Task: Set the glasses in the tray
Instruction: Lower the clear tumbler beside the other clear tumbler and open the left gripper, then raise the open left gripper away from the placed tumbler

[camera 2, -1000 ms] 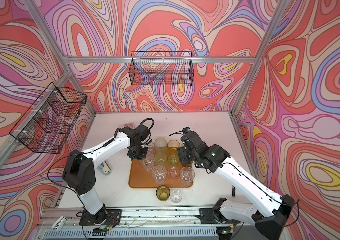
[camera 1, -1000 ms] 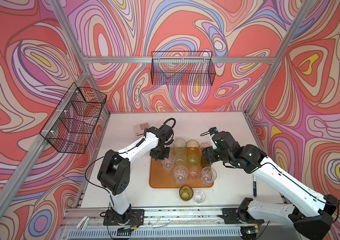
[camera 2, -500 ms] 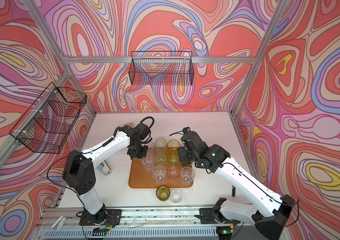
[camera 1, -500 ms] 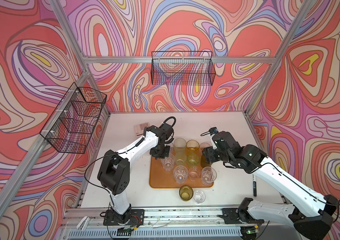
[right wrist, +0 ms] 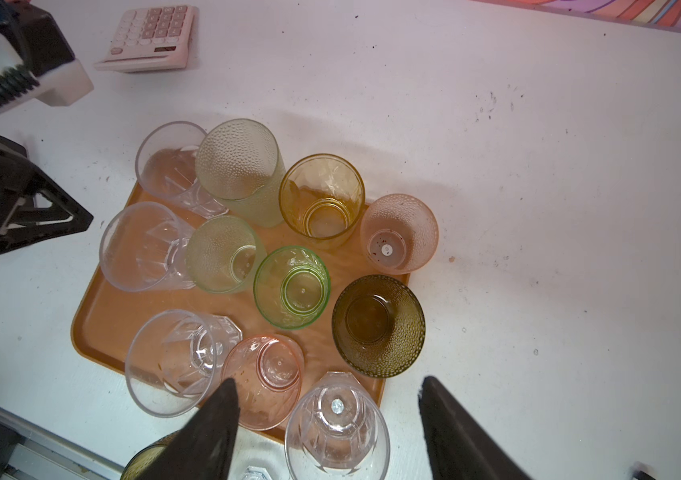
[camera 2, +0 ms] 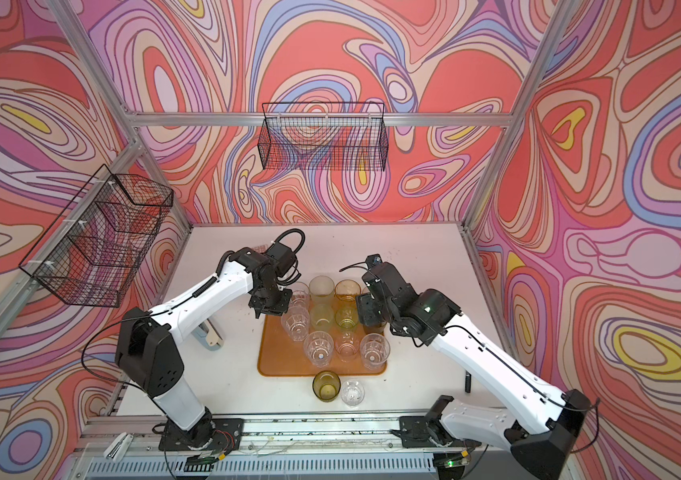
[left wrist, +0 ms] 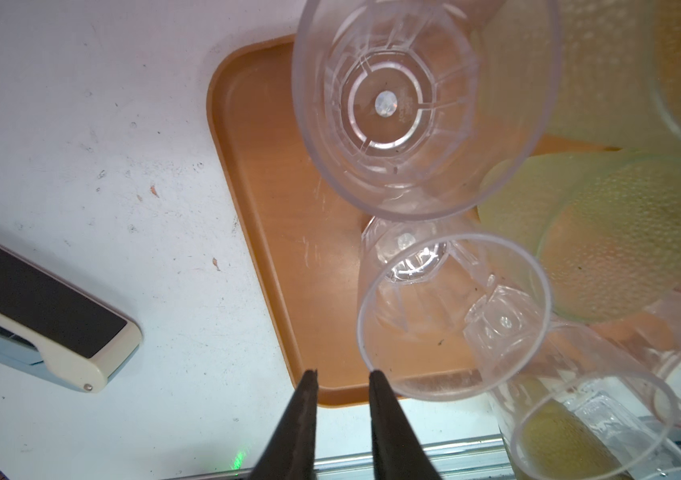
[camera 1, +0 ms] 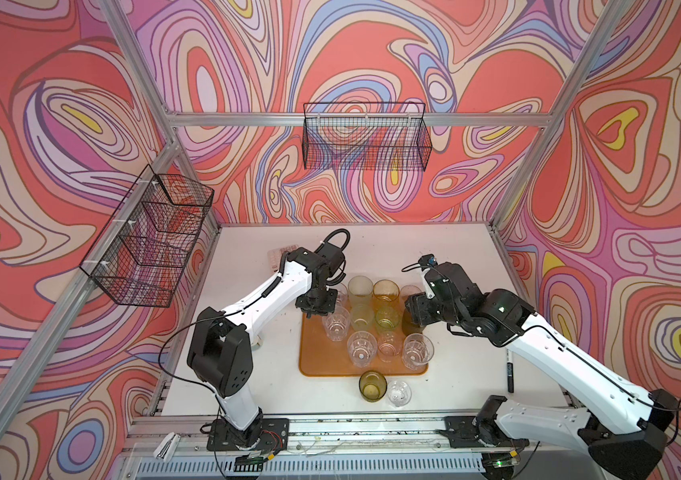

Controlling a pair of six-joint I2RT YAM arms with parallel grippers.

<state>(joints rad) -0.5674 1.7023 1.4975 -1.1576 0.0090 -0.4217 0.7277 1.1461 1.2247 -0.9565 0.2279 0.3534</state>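
Top views: tray [camera 1: 309,353] long axis left-right (glasses [camera 1: 360,348] upright).

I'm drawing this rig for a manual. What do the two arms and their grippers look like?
Both arms have white links with black joint housings and black bases bolted to an aluminium rail. A thin black cable runs along each arm, with a coiled stretch and a loop near the left wrist. The left gripper and right gripper each have two black, tapered, pointed fingers. A small green light shows on the right arm.

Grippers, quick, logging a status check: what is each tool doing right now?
Left gripper: slightly open, holding nothing, beside a clear tumbler.
Right gripper: wide open, holding nothing.
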